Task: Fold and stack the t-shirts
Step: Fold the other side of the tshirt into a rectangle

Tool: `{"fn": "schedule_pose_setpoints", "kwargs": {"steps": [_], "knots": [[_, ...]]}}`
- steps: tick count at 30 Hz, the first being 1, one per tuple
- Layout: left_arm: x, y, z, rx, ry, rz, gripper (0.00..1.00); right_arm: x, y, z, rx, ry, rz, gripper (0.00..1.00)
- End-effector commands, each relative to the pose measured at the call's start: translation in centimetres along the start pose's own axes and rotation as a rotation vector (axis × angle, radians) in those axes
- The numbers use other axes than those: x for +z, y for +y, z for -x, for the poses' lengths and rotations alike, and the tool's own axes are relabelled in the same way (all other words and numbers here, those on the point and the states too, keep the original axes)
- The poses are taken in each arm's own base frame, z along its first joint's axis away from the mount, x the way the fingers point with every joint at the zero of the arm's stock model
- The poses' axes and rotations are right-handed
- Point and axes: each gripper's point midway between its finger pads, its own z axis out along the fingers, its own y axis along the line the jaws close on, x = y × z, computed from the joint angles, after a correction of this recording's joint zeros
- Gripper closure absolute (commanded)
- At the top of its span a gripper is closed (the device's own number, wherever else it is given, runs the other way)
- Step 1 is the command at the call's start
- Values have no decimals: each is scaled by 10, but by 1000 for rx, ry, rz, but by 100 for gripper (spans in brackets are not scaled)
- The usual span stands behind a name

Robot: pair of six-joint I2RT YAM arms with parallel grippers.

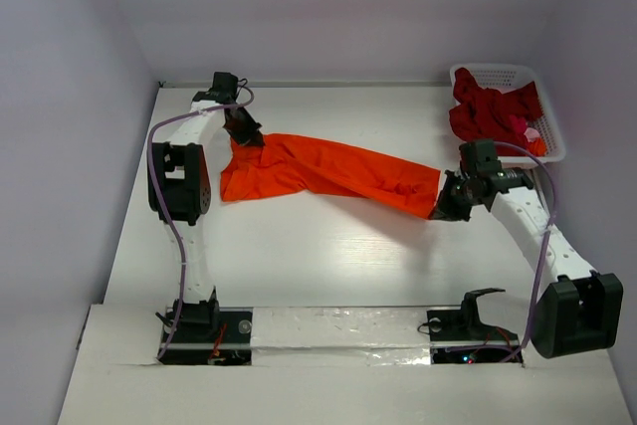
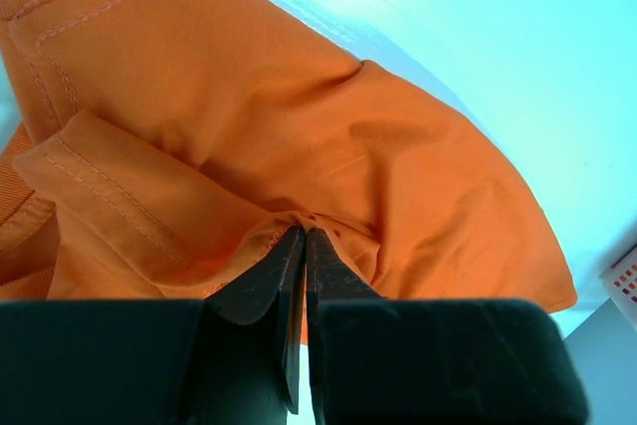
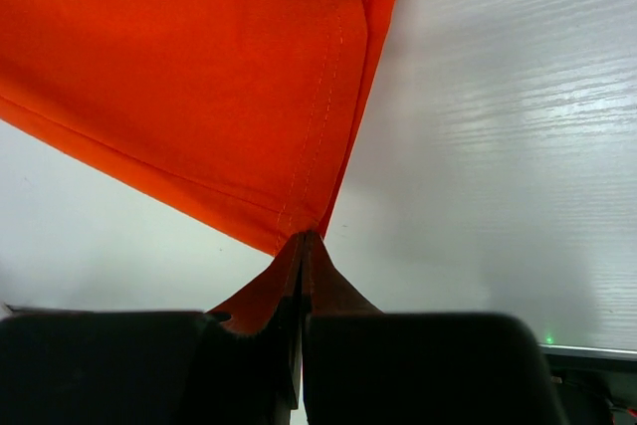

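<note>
T-shirt (image 1: 328, 171), orange-red, stretched out; left jaws, right jaws clenched on opposite ends.

A white lattice basket (image 1: 501, 71) stands beyond the right gripper (image 1: 439, 212), off to its right, near but apart. The white table (image 1: 328, 266) lies under that gripper, and a shiny tape strip (image 1: 338, 327) runs well behind it.

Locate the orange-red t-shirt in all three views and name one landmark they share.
Top external: orange-red t-shirt stretched across mid-table, from the left gripper to the right gripper.
Left wrist: orange-red t-shirt fills left and centre, a bunched fold pinched at the left gripper.
Right wrist: orange-red t-shirt fills the upper left, its corner pinched at the right gripper.
Shared landmark: the pale table under the cloth.
</note>
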Motion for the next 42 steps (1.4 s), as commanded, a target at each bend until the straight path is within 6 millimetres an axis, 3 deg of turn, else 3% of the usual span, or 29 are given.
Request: {"fn": "schedule_pose_setpoints", "kwargs": {"steps": [1,5,8,19,25,36,42], "knots": [[-15,-7,19,22,-57,-14,100,1,-1,-7,-44,36,-12,100],[-16,-6,18,22,-58,-12,100,2,0,0,-55,23,-33,100],[-16,-6,18,19,-57,-14,100,-4,12,17,-47,-23,-10,100],[-17,-6,16,23,-50,-17,100,23,29,58,-36,-39,-31,100],[-18,-6,15,24,-48,-20,100,24,30,76,-23,-93,-59,100],[-17,-5,14,26,-44,-18,100,41,21,96,16,-113,-111,100],[-16,-3,12,26,-42,-15,100,54,-13,115,110,-114,-148,100]]}}
